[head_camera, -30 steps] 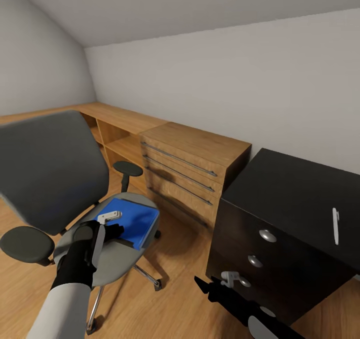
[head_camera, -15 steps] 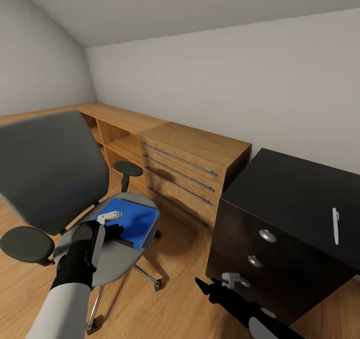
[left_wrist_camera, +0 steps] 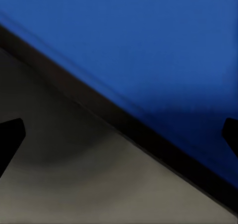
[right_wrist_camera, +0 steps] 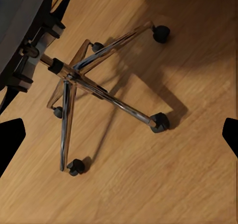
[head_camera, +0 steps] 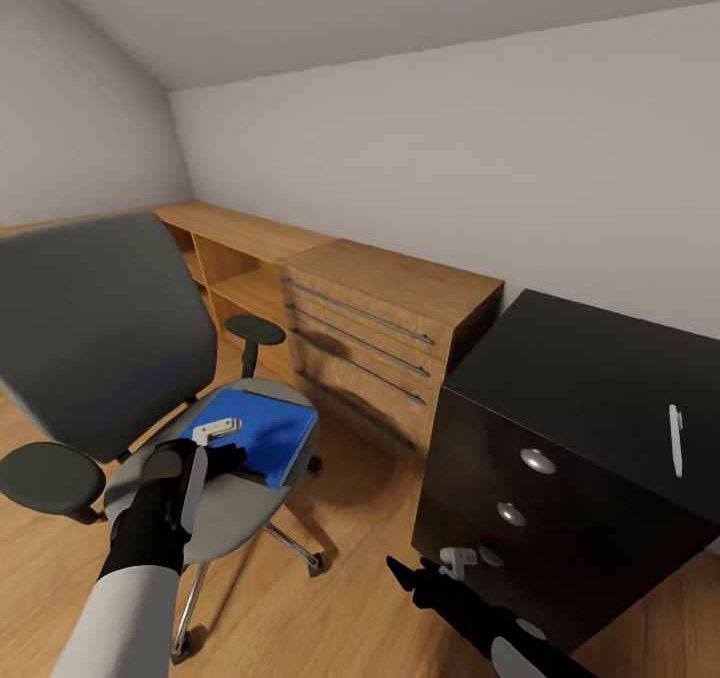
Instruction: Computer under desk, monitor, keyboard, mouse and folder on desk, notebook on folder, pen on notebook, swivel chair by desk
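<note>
Blue folder (head_camera: 252,433) lay flat on the swivel chair (head_camera: 100,358) seat, at 9 o'clock from the black drawer cabinet (head_camera: 600,388). Left tool (head_camera: 222,455), fingers spread apart, sat at the folder's black spine edge. Right tool (head_camera: 415,573), fingers apart, hung empty above the wooden floor (right_wrist_camera: 163,174).
</note>
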`<state>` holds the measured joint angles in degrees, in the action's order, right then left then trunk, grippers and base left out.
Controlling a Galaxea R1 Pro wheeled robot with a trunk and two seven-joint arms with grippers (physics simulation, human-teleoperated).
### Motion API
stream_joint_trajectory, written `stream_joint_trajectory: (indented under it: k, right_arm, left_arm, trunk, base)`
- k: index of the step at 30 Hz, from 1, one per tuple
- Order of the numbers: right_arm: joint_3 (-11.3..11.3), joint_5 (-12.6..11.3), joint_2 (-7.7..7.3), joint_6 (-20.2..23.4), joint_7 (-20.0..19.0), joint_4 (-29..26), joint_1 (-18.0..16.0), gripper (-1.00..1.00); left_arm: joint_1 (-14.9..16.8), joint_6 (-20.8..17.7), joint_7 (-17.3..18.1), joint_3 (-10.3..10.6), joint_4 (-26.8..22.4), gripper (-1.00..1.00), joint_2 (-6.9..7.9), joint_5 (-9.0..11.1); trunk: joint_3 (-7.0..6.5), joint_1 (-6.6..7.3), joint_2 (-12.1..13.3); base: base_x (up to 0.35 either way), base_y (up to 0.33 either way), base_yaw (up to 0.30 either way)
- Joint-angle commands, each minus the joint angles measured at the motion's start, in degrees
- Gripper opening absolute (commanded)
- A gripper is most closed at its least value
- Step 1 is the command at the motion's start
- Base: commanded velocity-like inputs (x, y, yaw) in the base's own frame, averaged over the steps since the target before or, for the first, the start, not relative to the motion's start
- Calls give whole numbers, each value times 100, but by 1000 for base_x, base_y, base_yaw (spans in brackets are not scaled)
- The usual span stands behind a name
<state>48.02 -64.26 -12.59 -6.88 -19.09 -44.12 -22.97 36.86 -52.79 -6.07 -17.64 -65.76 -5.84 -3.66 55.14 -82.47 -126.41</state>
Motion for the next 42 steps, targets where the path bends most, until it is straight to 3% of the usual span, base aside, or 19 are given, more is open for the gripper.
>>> stream_joint_trajectory:
  k: [1, 42]
  right_arm:
    - [40, -60, -3, -52, -9, 7, -10, 100]
    - [33, -60, 11, -97, -16, 35, -10, 100]
  left_arm:
    - [1, -29, 8, -18, 133, 100, -5, -109]
    - [0, 0, 9, -117, 145, 100, -14, -84]
  trunk:
    - [6, 0, -2]
    - [6, 0, -2]
  base:
    - [0, 0, 0]
    - [-16, -20, 0]
